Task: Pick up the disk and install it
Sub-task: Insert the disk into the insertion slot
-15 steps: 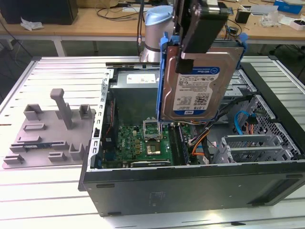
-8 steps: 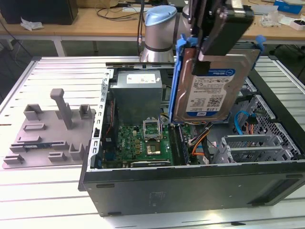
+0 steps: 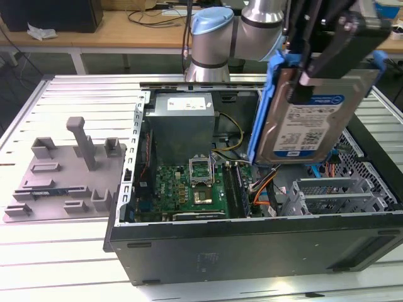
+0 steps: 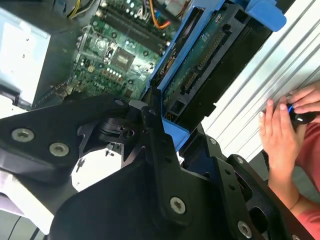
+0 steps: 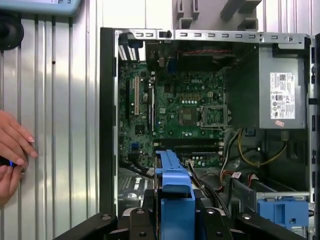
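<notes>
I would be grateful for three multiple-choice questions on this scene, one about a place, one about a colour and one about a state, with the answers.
1. Where is the disk?
A. Up in the air over the open computer case
B. Seated in a bay of the case
C. Inside a cardboard box

2. What colour is the rail frame round the disk?
A. Red
B. Yellow
C. Blue

3. In what state is the gripper?
A. Open and empty
B. Shut on the disk
C. Shut on a screwdriver

Answers:
1 A: the exterior view shows it held on edge above the case's inside.
2 C: blue plastic edges the silver body.
3 B: in the first wrist view it clamps the frame from both sides.
</notes>
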Controlling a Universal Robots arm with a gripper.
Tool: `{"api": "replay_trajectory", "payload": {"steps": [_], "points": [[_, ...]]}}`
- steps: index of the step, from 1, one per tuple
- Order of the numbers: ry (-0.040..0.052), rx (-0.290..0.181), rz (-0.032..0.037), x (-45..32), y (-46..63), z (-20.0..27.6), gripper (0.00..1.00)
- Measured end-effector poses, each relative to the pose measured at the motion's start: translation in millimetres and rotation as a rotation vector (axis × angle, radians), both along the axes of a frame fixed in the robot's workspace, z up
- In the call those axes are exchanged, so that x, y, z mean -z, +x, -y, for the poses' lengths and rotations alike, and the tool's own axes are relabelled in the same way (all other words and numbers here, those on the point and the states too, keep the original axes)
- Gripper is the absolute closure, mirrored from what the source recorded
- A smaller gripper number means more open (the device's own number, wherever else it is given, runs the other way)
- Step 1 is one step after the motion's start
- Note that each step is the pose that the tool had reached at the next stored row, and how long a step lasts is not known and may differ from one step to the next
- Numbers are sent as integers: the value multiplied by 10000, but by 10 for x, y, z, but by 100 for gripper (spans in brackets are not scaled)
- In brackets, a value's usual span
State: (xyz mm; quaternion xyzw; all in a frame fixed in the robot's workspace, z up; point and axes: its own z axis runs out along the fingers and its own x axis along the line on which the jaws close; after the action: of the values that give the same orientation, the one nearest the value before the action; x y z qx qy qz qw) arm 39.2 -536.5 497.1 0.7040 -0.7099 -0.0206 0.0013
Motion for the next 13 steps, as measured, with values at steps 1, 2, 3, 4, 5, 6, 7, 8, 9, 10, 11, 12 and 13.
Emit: {"api": "replay_trajectory", "payload": {"steps": [1,2,3,4,5,6,7,8,9,10,11,12,13], "points": [[1,1,0,1,39,9,63],[-1,2,0,2,87,19,63],[0,2,0,3,126,27,63],[0,0,-1,4,180,39,63],[-1,1,-1,4,222,48,63],[0,2,0,6,286,62,63],[0,0,0,7,351,75,63],[-1,1,0,8,407,87,63],[1,2,0,9,442,95,63],[0,0,0,10,505,108,63],[0,2,-1,11,541,115,63],[-2,1,-1,12,604,128,63],[1,0,-1,14,621,130,63]]}}
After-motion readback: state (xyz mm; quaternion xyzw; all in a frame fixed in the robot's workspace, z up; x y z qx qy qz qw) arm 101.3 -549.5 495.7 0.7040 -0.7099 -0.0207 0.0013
